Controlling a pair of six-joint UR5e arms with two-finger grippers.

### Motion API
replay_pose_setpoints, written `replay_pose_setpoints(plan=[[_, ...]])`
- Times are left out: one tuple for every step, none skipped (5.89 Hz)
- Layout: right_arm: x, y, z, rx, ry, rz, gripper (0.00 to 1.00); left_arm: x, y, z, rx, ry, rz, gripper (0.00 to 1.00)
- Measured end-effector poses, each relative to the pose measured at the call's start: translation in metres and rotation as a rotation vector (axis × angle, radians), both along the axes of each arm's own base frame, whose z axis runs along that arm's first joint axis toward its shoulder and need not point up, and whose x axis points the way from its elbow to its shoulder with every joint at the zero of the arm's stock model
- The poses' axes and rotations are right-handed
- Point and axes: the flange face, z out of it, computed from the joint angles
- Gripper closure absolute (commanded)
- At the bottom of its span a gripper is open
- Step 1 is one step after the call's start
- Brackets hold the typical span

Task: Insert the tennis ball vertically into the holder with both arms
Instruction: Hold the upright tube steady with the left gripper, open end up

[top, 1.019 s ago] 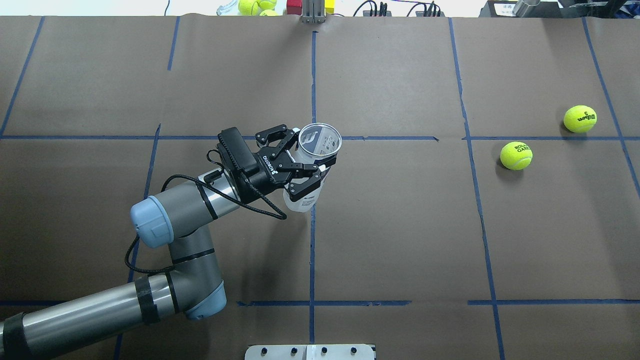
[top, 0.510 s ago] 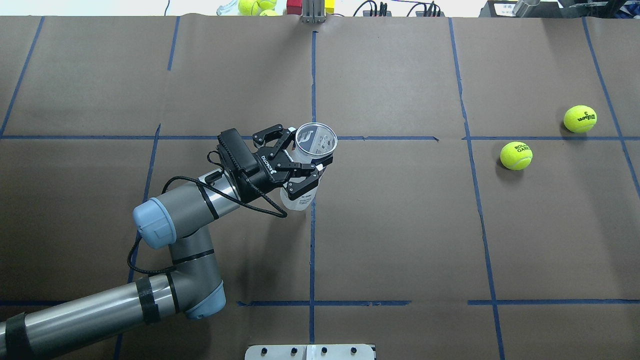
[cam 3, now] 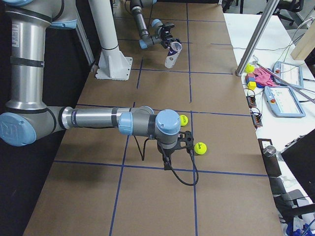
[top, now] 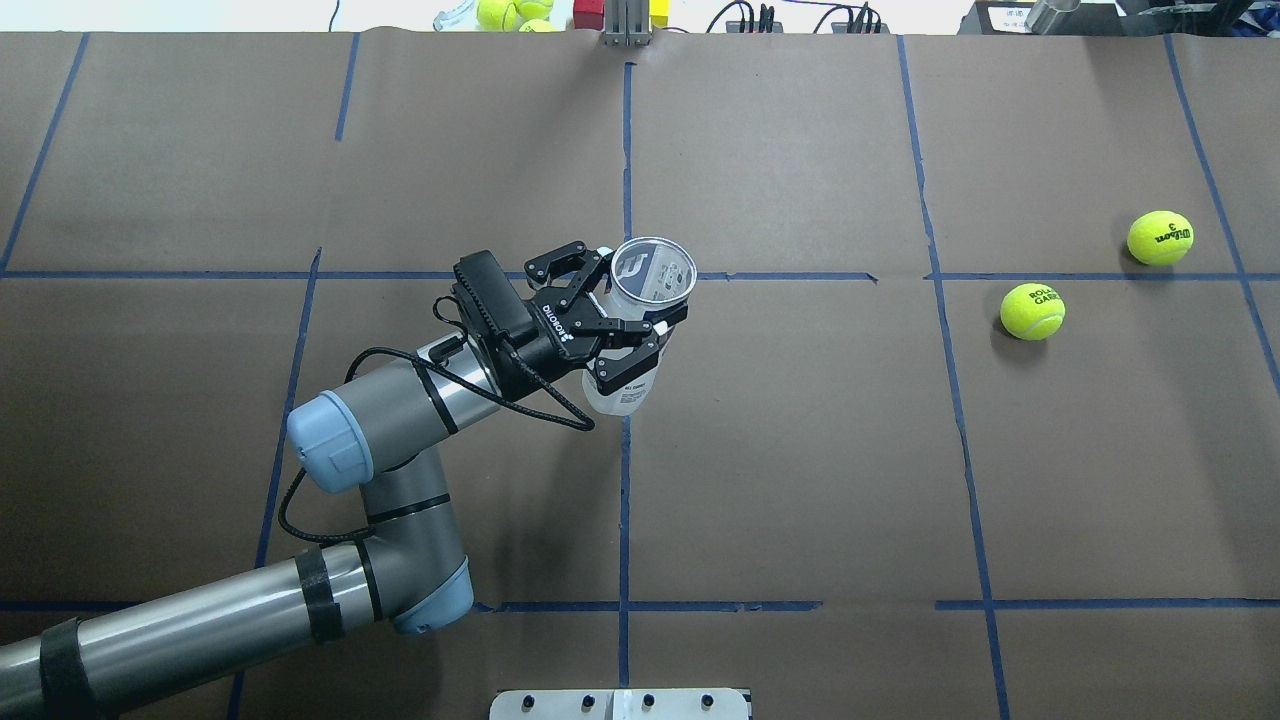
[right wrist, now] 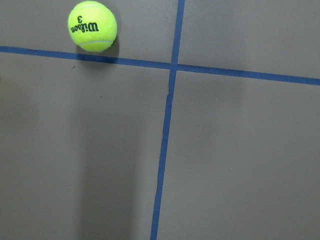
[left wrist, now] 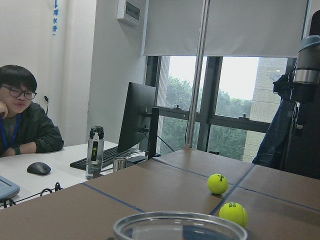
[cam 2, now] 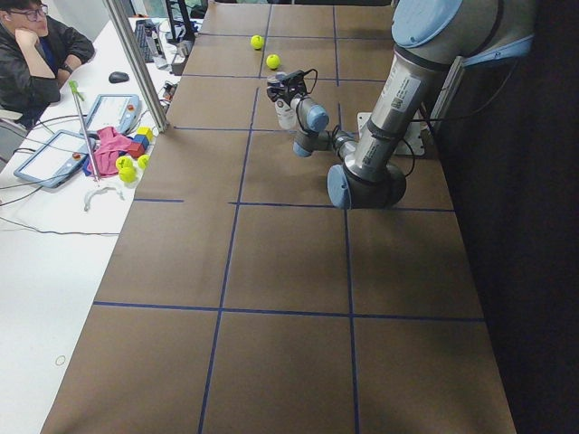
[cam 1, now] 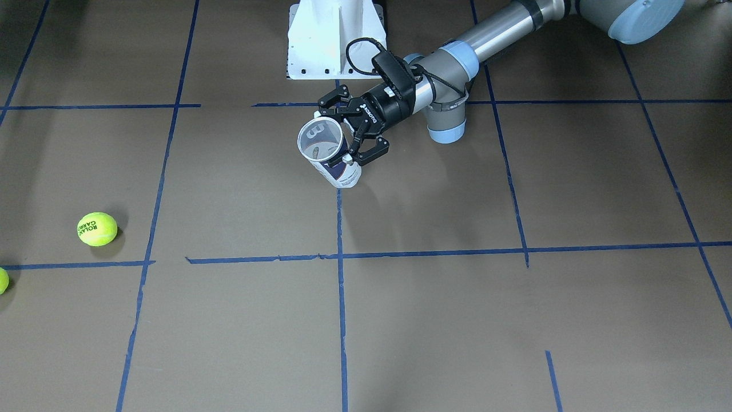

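My left gripper (top: 625,322) grips the holder (top: 655,272), a clear can with a navy-and-white label. The holder is tilted, its open mouth up, near the table's middle. It also shows in the front view (cam 1: 320,140) in the left gripper (cam 1: 351,129), and its rim shows in the left wrist view (left wrist: 180,225). Two tennis balls (top: 1032,311) (top: 1160,237) lie on the table far right. My right gripper (cam 3: 183,142) shows only in the exterior right view, low beside the Wilson ball (cam 3: 200,148); it is open. That ball (right wrist: 92,26) lies on the table in the right wrist view.
The white pedestal base (cam 1: 334,40) stands at the robot's side of the table. Blue tape lines cross the brown table cover (top: 800,450). More balls and blocks (top: 510,12) lie beyond the far edge. An operator (cam 2: 36,54) sits at a desk past it.
My left gripper with the holder has shifted a little to the right and away from the robot. The two tennis balls have not moved.
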Motion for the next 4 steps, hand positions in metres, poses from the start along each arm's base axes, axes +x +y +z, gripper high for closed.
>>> replay_pose_setpoints(plan=[[0.000,0.000,0.000,0.000,0.000,0.000,0.00,0.002,-0.001,0.003,0.001,0.001,0.000,0.28],[0.000,0.000,0.000,0.001,0.000,0.000,0.00,0.004,-0.002,0.007,0.000,-0.001,0.000,0.29],[0.000,0.000,0.000,0.001,0.000,0.000,0.00,0.009,-0.003,0.007,0.001,0.001,0.001,0.29],[0.000,0.000,0.000,0.001,0.000,0.000,0.00,0.017,-0.007,0.010,0.005,0.009,0.002,0.29]])
